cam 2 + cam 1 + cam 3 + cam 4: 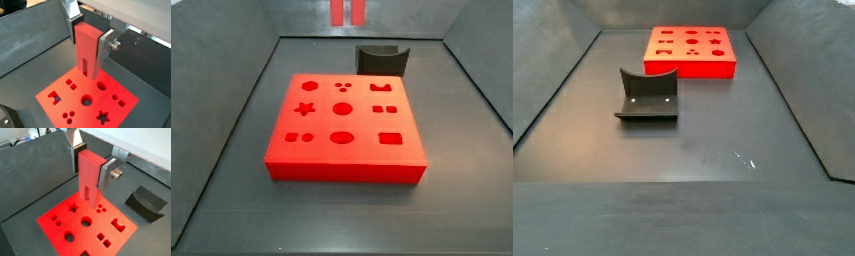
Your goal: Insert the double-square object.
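My gripper is shut on the double-square object, a slim red peg with a lengthwise groove at its lower end. The peg hangs upright between the silver fingers, above the large red board with shaped holes. Both wrist views show this; the gripper holds the peg clear of the board. In a side view only the peg's grooved lower end shows, high behind the board. The gripper is out of frame in both side views.
A dark grey curved holder stands just behind the board and also shows in a side view and a wrist view. Dark walls enclose the grey floor. The board lies in front of the holder.
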